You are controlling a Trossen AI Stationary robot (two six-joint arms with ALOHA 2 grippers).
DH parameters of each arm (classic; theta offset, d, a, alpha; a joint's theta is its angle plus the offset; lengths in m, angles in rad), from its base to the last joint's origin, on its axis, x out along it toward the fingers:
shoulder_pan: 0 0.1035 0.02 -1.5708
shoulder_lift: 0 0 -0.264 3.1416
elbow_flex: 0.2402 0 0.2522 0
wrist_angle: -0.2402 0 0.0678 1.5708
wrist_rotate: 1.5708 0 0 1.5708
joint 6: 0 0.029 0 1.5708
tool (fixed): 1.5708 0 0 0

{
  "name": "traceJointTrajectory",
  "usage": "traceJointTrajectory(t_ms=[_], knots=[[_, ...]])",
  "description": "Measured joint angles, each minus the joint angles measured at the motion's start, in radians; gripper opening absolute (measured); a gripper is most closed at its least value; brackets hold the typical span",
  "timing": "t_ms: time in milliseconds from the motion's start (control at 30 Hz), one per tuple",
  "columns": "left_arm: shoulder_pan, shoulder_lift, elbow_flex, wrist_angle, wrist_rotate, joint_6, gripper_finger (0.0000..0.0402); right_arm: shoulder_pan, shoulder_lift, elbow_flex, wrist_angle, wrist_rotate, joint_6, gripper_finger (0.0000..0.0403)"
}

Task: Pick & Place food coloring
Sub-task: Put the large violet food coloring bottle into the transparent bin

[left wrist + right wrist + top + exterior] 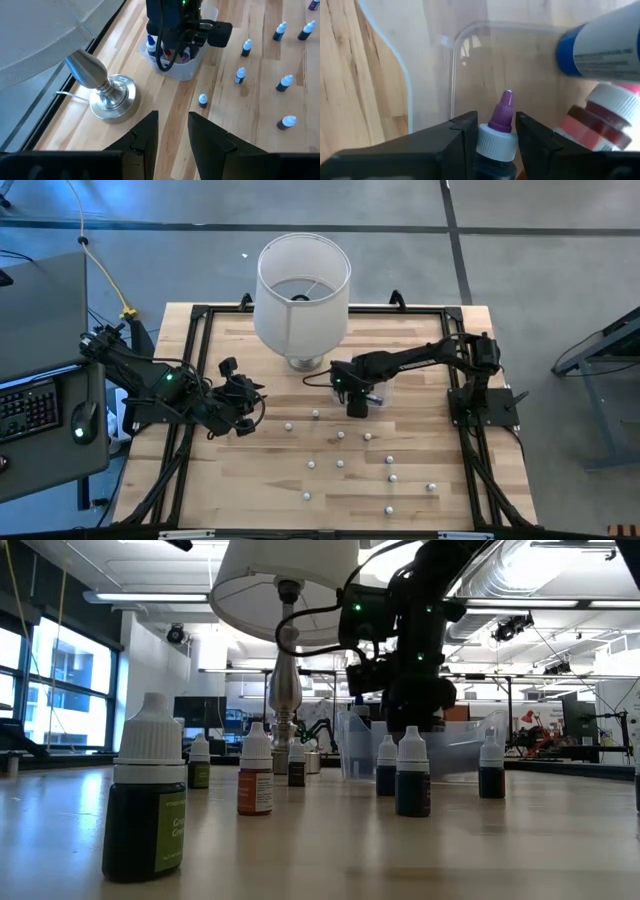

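purple-tipped bottle point(496, 142) sat between the closing right gripper point(495, 145) fingers, down in the clear tub point(430, 70), to be picked up from among the bottles lying there. more food coloring point(340, 464) stood scattered across the wooden table point(250, 480). left gripper point(172, 132) waited off by the lamp base point(112, 97), jaws parted and empty.

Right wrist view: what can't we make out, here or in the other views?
- Bottle between the right gripper fingers: body cut off by the picture's bottom edge.
- Tub contents: high view, the right arm covers them.
- Bottle labels: high view, too small to read.
- Left gripper: nothing between its fingers; its base is cut off at the bottom edge.
- Lampshade top: low view, cropped.
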Motion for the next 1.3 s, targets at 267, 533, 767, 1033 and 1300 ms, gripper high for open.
traceJointTrajectory(t_ms=[267,533,767,1033,1300], knots=[[0.0,0.0,0.0,0.026,-0.002,-0.001,0.0104,0.021,-0.034,0.118,-0.181,0.034,0.079,0.0093],[0.0,0.0,0.001,0.048,0.002,-0.001,0.0104,0.099,-0.254,0.136,-0.184,0.142,0.131,0.0008],[0.0,0.0,0.002,0.054,0.001,0.0,0.0104,0.163,-0.37,-0.032,-0.006,0.151,0.094,0.0066],[0.0,0.0,0.002,0.078,0.01,0.0,0.0104,0.12,-0.278,-0.212,0.225,0.154,0.006,0.0179],[0.0,0.0,0.002,0.081,0.016,0.0,0.0104,0.058,-0.173,-0.241,0.235,0.086,-0.003,0.0199]])
